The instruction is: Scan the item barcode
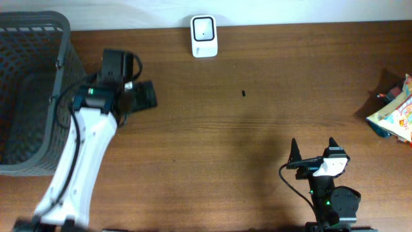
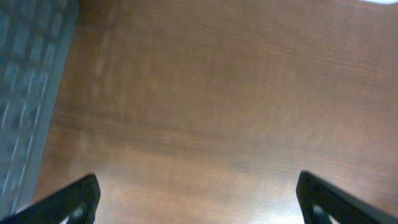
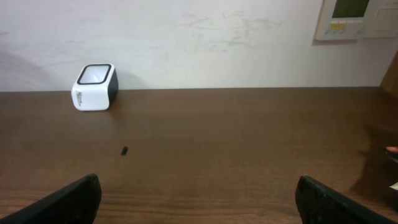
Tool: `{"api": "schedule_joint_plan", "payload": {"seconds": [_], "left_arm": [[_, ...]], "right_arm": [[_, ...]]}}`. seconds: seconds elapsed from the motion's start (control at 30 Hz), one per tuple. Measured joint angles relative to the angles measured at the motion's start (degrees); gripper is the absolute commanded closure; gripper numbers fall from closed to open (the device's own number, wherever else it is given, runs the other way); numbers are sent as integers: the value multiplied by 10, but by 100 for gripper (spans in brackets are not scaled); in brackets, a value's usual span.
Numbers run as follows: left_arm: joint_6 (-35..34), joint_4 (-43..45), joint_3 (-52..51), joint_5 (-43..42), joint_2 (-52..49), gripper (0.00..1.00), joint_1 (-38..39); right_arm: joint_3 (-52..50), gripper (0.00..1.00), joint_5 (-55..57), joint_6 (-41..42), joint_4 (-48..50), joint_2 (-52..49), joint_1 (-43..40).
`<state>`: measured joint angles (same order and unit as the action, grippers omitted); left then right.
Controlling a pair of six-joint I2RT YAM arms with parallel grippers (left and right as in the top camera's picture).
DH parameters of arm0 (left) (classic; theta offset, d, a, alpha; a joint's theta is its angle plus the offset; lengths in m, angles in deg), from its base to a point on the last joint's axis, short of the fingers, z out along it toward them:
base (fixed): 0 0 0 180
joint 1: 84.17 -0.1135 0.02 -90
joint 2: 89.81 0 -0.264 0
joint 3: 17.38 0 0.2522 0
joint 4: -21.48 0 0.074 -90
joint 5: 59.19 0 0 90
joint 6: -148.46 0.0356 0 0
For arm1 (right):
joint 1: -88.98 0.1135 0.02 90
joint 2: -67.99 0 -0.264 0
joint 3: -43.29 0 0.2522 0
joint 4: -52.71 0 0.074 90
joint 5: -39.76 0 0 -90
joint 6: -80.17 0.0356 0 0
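Right claw (image 3: 198, 186) gapes wide, facing the white scanner (image 3: 94, 87).

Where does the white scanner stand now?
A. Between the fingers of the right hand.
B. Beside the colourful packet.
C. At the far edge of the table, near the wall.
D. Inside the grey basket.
C: the white scanner stands on the table at its far edge, close to the wall, and nothing touches it.
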<state>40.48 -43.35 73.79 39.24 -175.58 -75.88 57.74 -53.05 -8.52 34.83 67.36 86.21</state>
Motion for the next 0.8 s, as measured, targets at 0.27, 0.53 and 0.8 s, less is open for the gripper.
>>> {"api": "schedule_joint_plan", "payload": {"seconds": [0.27,0.53,0.8], "left_arm": [[138,219,-360,-27,444,1,0],[217,236,-473,-25,590,1,-3],[219,381,-651,-30,780,1,-92]], "right_arm": [[0,1,0,0,0,0,0],[0,2,0,0,0,0,0],[0,2,0,0,0,0,0]]}}
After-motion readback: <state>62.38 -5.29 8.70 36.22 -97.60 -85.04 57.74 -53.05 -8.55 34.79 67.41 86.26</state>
